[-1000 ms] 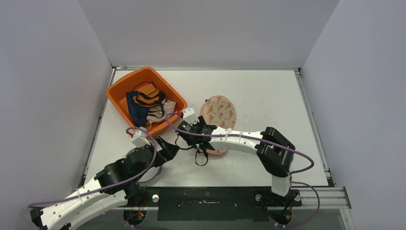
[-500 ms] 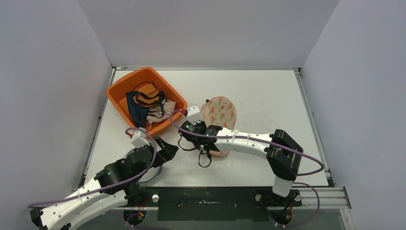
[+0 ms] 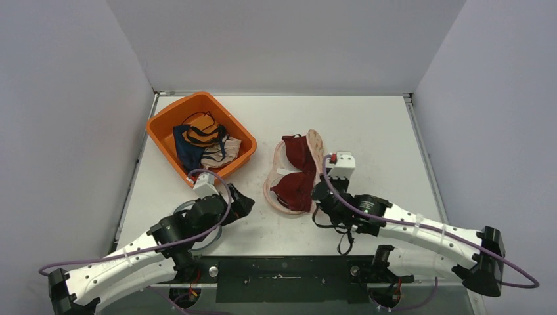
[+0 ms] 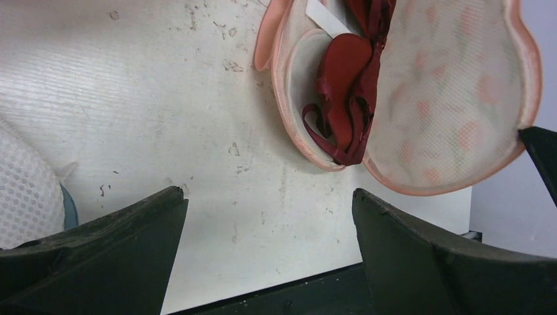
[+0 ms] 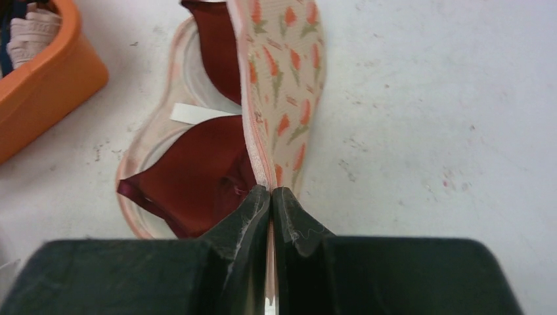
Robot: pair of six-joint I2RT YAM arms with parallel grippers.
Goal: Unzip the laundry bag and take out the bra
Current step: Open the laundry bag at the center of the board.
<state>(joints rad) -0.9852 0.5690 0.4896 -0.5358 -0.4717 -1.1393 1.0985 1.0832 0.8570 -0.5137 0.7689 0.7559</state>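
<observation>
With your right hand [image 5: 270, 197] clenched on the rim of the bag [image 5: 289, 79], hold it open while your released left hand [image 4: 267, 200] takes the bra [image 4: 345, 72].

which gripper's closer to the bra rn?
Right. The right gripper is shut on the bag rim, right beside the bra inside. The left gripper is open over the table, off to the bra's left, apart from it.
</observation>
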